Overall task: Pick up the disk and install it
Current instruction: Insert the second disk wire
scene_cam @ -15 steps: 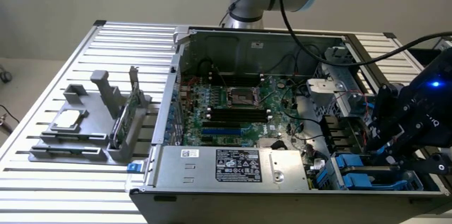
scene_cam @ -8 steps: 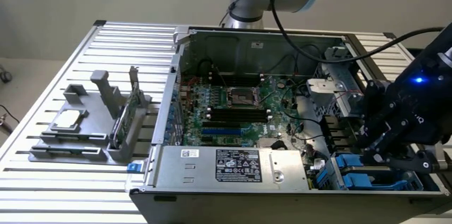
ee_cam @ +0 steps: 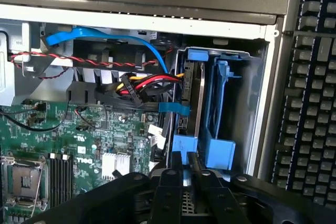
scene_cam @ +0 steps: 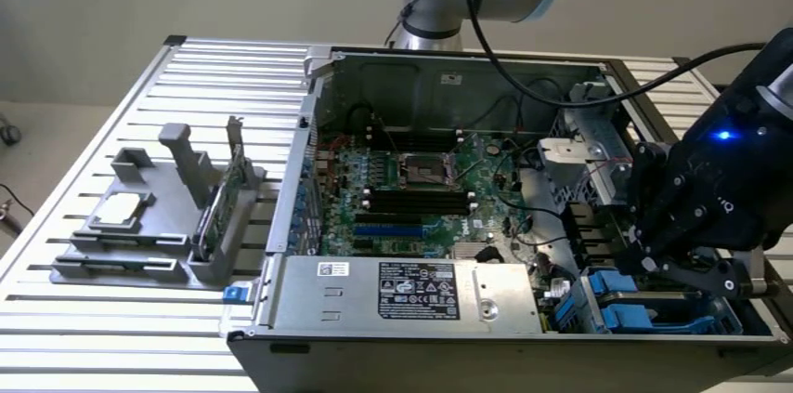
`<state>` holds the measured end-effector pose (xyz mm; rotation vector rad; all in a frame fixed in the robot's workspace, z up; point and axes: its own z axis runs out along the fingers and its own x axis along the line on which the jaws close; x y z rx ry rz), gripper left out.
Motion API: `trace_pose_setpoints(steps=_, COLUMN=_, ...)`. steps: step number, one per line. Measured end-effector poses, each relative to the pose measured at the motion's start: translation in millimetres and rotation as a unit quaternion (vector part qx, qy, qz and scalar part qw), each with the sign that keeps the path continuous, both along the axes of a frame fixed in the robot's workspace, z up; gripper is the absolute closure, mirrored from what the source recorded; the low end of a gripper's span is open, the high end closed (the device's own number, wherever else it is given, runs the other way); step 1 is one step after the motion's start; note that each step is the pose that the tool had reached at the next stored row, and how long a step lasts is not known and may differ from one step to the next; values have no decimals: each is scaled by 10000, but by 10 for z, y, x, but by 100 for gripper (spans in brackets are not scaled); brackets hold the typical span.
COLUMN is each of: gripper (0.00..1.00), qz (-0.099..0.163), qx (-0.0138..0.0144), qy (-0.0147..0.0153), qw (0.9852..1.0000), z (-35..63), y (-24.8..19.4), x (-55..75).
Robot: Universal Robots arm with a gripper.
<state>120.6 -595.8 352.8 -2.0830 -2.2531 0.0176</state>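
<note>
My pincer [ee_cam: 184,174] is matt black plastic. The disk [ee_cam: 199,103] under it shows a dull grey metal edge, clipped in glossy blue plastic rails [ee_cam: 185,145]. The computer case [scene_cam: 409,68] is bare brushed grey metal. The tabletop [scene_cam: 149,319] is ribbed pale aluminium, and the fixture rack [scene_cam: 162,226] looks like matt grey plastic.

Soft, even room light falls from overhead, bright on the slatted surface [scene_cam: 74,319] and pale wall, while the open case [scene_cam: 496,337] sinks into shadow inside and the dark gripper [ee_cam: 184,169] blurs up close.
</note>
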Motion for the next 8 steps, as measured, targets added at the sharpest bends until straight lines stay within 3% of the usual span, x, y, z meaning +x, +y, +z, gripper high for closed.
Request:
trace_pose_setpoints(steps=1, gripper=89, qz=0, qx=0, qy=0, qw=10000, z=0, y=0, x=0)
trace_pose_setpoints(steps=8, gripper=89, qz=0, qx=-1, qy=0, qw=10000, z=1, y=0, x=0)
